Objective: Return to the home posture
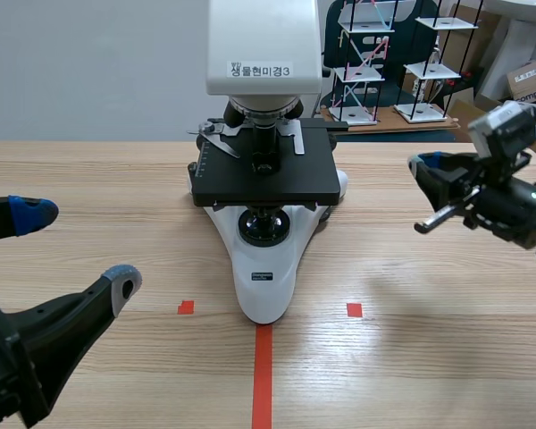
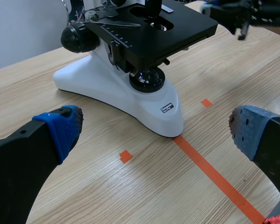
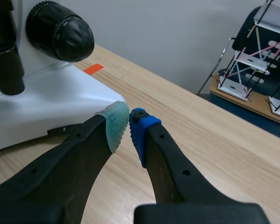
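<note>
A white microscope (image 1: 266,259) with a black stage stands at the table's middle, its base at the end of the orange tape line. My left gripper (image 1: 76,250) hovers low at the front left, open, with nothing between its blue pads; in the left wrist view the microscope (image 2: 107,86) lies just ahead of this gripper (image 2: 156,133). My right gripper (image 1: 422,166) is held above the table to the right of the stage. Its fingers are shut on nothing, the pads almost touching (image 3: 129,128), well clear of the microscope.
White wire-frame shelf models (image 1: 368,63) stand on a board behind the table at the back right, and show in the right wrist view (image 3: 259,56). A cardboard box (image 1: 531,80) sits at the far right. Bare wood lies in front of the microscope on both sides.
</note>
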